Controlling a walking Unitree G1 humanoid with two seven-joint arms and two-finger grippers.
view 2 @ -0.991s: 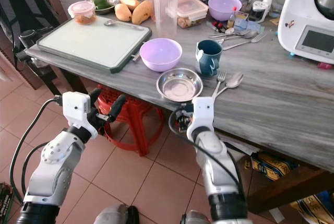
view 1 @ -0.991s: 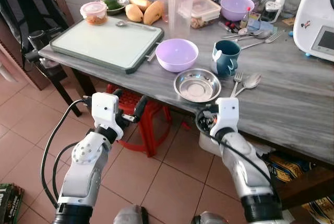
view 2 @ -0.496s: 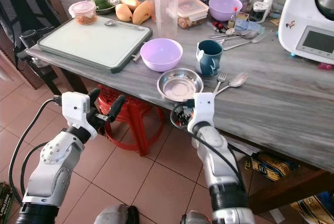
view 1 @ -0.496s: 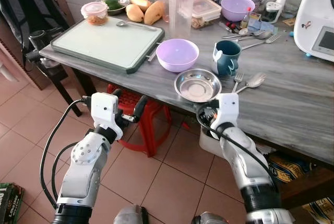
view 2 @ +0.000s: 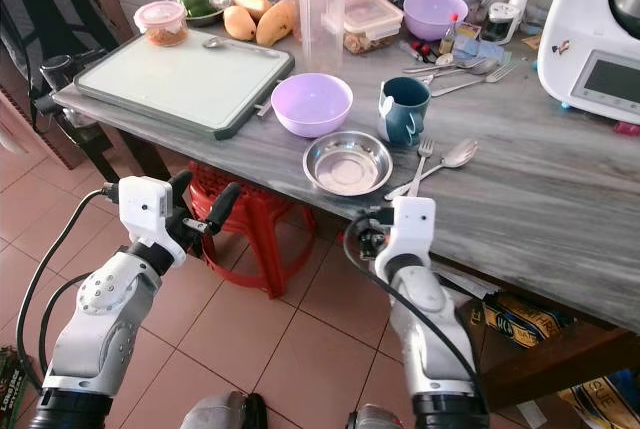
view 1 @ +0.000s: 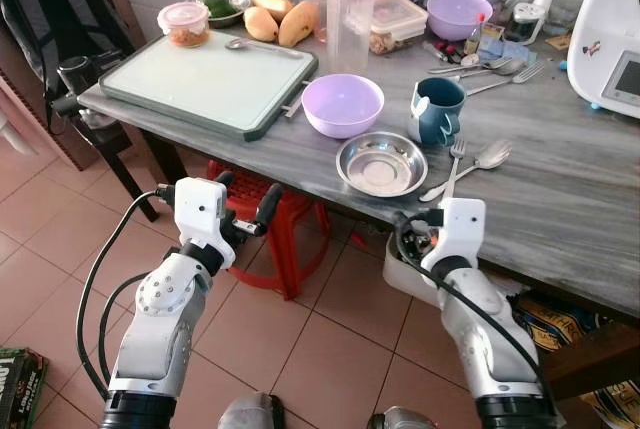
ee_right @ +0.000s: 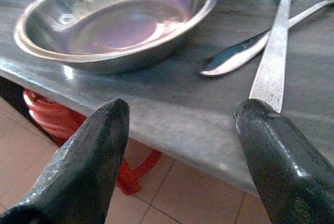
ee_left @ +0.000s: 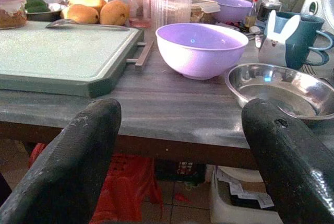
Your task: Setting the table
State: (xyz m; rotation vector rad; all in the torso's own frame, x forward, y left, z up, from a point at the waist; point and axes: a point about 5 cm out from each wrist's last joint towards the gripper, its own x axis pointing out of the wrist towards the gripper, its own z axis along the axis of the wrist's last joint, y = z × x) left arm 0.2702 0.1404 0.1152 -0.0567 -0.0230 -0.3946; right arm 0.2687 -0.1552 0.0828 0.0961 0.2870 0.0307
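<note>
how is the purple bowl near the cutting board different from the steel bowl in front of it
The purple bowl is matte lilac plastic; the steel bowl is shiny, reflective metal. The purple bowl is deeper with tall rounded walls; the steel bowl is shallow with a flat bottom and flared rim. The purple bowl sits further in on the table, beside the cutting board; the steel bowl sits near the table's front edge. Both stand upright and look empty.
</note>
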